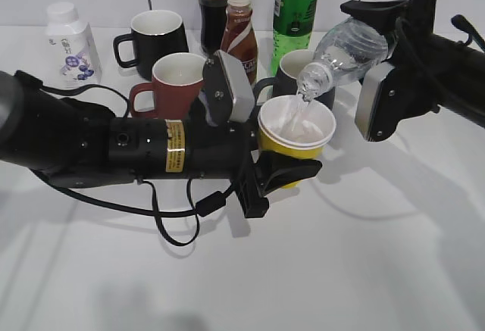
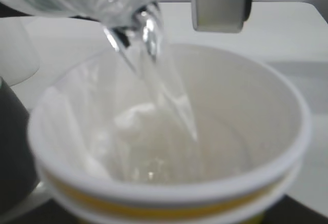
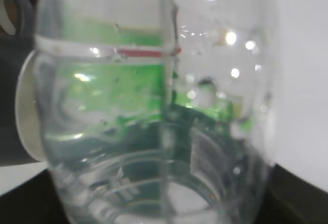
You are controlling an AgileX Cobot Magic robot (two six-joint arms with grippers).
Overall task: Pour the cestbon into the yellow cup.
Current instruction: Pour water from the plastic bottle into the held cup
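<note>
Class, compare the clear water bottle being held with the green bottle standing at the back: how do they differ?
The clear water bottle is tipped over, pouring into the yellow cup; the green bottle stands upright on the table. The water bottle is colourless and uncapped; the green bottle is capped. Both are plastic drink bottles.

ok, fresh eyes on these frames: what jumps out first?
Mid-frame, the right claw tips the cestbon neck-down, water streaming into the yellow cup held by the left claw. Behind, mugs and a green bottle crowd the table's back edge.
</note>
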